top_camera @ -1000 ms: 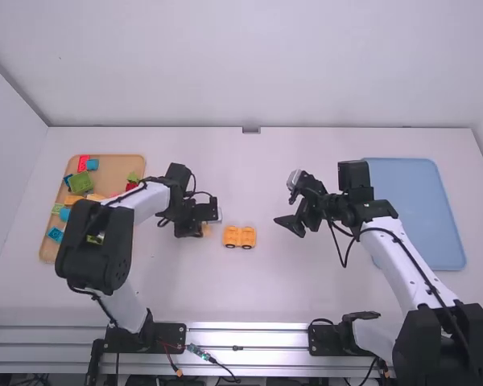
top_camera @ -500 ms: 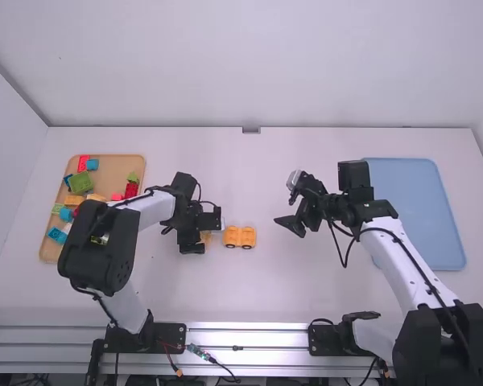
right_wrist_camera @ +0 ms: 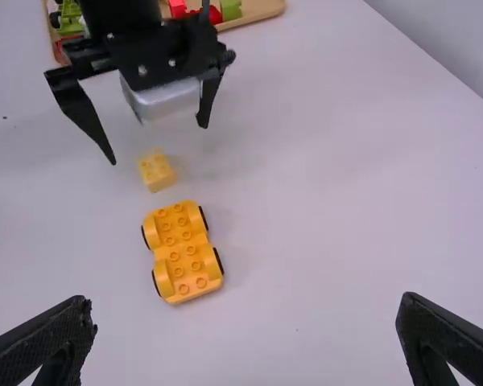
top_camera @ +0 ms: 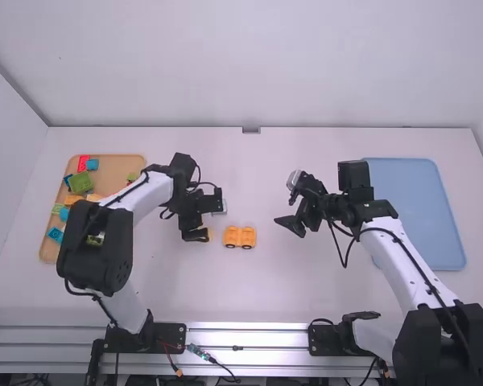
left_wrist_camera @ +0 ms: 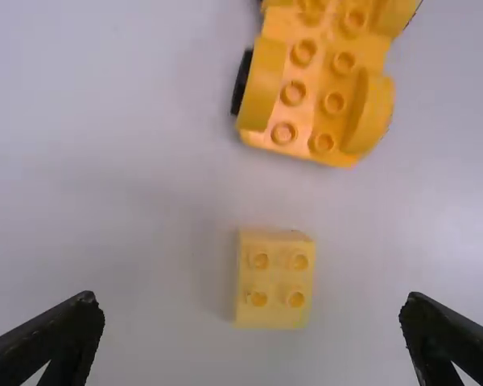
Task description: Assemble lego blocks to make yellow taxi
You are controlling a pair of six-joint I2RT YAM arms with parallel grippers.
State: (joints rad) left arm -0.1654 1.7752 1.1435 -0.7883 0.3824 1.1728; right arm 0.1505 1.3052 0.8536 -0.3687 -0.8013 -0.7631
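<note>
Chassis (top_camera: 240, 237) sits wheels down mid-table, about halfway between the near and far edges of the table (top_camera: 249, 297), studs up and all bare. Yellow block (left_wrist_camera: 274, 280), small, four studs up, lies loose just beside it, on the side toward the left edge. My left gripper (left_wrist_camera: 252, 301) is above that block, fingers wide apart, nothing between them. My right gripper (right_wrist_camera: 245, 301) is also spread and empty, on the right-edge side of the chassis. Tray (top_camera: 117, 172) with mixed blocks is along the left edge; blue tray (top_camera: 419, 217) is by the right edge. Progress: early, I'd say, wheeled base out but no body on it. Left to do: probably seat this block, then whatever else the taxi takes.
</note>
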